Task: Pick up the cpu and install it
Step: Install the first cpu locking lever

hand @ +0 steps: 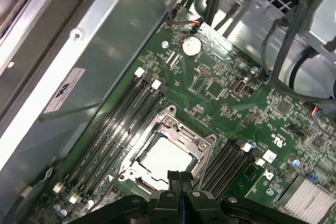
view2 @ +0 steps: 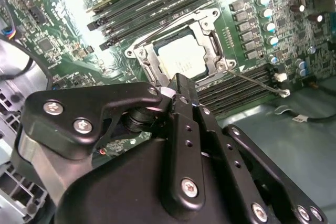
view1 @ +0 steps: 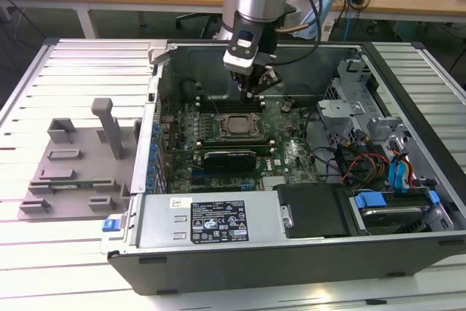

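The cpu [hand: 164,157] sits flat in the motherboard socket [hand: 169,123], silvery top showing, in both wrist views [view2: 182,59]; in the exterior view it lies at frame centre [view1: 234,124] inside the open computer case [view1: 306,242]; the hand [view1: 254,91] hangs just above it, upper centre of that frame, touching nothing; its fingers [hand: 178,178] are pressed together with no gap and nothing between them; memory slots [hand: 116,124] flank the socket; a grey plastic tray [view1: 69,172] rests on the slatted surface [view1: 65,253] at the exterior view's left, well apart.
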Controlling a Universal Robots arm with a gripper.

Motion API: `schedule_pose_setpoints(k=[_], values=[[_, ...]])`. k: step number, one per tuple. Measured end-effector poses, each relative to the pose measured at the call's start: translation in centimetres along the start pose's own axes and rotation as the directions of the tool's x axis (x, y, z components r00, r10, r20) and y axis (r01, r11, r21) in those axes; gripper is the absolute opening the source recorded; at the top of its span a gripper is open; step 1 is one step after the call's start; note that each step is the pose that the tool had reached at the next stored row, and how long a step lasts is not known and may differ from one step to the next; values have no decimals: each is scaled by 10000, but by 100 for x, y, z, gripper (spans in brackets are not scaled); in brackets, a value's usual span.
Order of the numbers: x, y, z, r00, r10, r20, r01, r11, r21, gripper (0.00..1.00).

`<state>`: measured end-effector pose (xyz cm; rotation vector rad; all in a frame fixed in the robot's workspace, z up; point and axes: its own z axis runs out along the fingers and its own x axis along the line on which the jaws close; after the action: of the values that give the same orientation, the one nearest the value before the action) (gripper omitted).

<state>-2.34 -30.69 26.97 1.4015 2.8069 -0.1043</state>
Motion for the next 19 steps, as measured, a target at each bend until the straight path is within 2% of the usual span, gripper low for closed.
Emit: schedule_pose_setpoints(k=[4,7,9,14,19], values=[[0,0,0,9989,-478,28,478,9989,-15,11],[0,0,0,9940,-1095,66,1096,9940,-32,11],[0,0,0,9919,-1270,77,1271,9919,-36,11],[0,0,1,9787,-2049,126,2050,9787,-55,11],[0,0,0,9686,-2483,155,2484,9686,-62,11]])
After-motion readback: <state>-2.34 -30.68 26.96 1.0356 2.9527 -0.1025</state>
